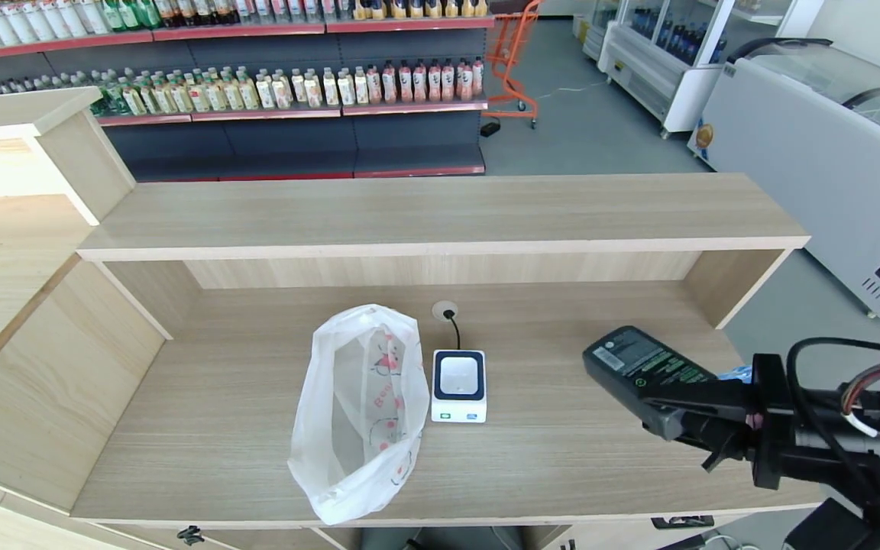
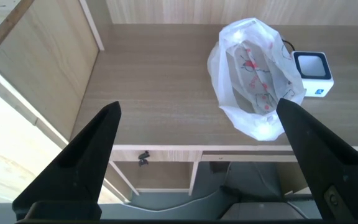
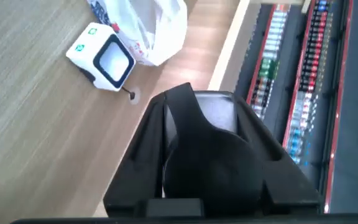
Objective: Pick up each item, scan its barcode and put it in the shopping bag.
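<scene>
Head view: your right gripper [image 1: 684, 412] is clamped on a dark packet [image 1: 638, 365], raised over the right end of the counter [image 1: 218, 428], well right of the scanner [image 1: 458, 386]. The plastic bag [image 1: 360, 412] lies just left of the scanner.

Left wrist view: left gripper [image 2: 199, 107] spread wide, holding nothing, by the counter's near left edge.

Right wrist view: packet sits between the fingers.

Likely the scan step. Next, carry the packet left and face its barcode to the scanner window.

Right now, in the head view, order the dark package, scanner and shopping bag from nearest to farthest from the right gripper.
1. The dark package, held in the right gripper.
2. The scanner, mid-counter.
3. The shopping bag, left of the scanner.
</scene>
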Available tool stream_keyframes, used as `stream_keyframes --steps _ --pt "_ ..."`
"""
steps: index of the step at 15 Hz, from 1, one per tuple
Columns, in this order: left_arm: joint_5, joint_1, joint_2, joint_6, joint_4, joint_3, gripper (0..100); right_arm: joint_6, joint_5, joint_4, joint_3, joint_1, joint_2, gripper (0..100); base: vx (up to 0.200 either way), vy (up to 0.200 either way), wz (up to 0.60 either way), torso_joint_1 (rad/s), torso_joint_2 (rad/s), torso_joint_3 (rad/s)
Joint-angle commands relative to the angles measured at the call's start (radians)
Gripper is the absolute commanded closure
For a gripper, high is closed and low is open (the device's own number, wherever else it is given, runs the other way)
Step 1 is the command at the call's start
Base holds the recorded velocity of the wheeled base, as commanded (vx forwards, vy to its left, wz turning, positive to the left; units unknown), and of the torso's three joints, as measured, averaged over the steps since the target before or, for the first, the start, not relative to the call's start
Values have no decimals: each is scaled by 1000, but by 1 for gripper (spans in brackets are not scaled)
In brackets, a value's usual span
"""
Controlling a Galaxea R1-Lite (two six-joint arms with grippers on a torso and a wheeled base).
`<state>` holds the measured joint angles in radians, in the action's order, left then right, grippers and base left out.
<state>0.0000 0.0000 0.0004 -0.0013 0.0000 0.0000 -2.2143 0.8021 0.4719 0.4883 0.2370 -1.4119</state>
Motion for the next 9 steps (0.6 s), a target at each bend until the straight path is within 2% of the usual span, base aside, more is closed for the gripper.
stream_keyframes --steps 1,2,3,4,5,7,9 --pt "0 0 1 0 0 0 0 -102 38 -53 1 70 -108 100 0 0 0 0 0 0" --pt "0 0 1 0 0 0 0 -197 40 -53 7 151 -167 100 0 0 0 0 0 0" --pt "0 0 1 0 0 0 0 -234 40 -53 10 202 -194 100 0 0 0 0 0 0" --pt "0 0 1 0 0 0 0 -237 40 -53 10 205 -196 100 0 0 0 0 0 0" --pt "0 0 1 0 0 0 0 -318 43 -52 6 232 -237 100 0 0 0 0 0 0" --pt "0 0 1 0 0 0 0 -381 62 -47 4 231 -240 100 0 0 0 0 0 0" --pt "0 0 1 0 0 0 0 -432 154 -41 3 234 -242 100 0 0 0 0 0 0"
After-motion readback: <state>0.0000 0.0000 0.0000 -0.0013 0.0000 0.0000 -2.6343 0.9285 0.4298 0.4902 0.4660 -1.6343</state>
